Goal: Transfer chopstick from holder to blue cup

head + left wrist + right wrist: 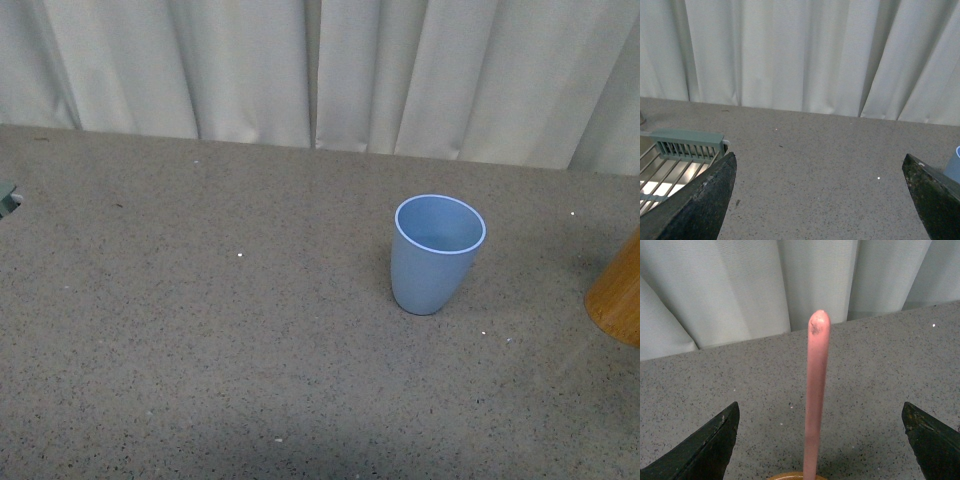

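Observation:
The light blue cup (437, 254) stands upright and empty on the speckled grey table, right of centre; a sliver of it (954, 165) shows in the left wrist view. The orange-brown holder (618, 294) is cut off by the front view's right edge. In the right wrist view one salmon-pink chopstick (816, 395) rises out of the holder's rim (797, 475), standing midway between the wide-apart fingers of my open right gripper (820, 412). My left gripper (820, 165) is open over bare table with nothing between its fingers. Neither arm shows in the front view.
A pale green wire rack (677, 155) sits beside my left gripper; its corner (8, 197) shows at the front view's left edge. White curtains (320, 70) close off the back of the table (200, 330).

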`<act>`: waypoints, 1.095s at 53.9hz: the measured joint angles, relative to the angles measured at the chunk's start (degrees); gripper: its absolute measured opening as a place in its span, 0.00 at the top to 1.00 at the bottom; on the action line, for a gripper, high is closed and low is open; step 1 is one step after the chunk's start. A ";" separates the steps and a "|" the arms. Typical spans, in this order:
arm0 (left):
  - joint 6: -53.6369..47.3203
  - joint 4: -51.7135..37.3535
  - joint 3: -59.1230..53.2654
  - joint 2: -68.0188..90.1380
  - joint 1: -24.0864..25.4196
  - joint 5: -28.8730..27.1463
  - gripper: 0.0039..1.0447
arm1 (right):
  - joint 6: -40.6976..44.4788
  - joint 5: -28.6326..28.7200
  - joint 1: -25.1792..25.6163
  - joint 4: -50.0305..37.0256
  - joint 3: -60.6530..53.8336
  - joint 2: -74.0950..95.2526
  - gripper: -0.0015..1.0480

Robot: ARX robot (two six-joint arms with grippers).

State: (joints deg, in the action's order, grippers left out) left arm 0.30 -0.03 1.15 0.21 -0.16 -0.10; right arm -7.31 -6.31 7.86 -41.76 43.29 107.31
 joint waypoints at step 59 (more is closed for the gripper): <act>0.00 0.00 0.00 0.00 0.00 0.00 0.06 | -2.12 -3.76 -2.05 3.54 4.70 3.72 0.19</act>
State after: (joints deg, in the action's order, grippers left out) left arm 0.30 -0.03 1.15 0.21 -0.16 -0.10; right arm -9.43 -10.07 5.80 -38.22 47.99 111.02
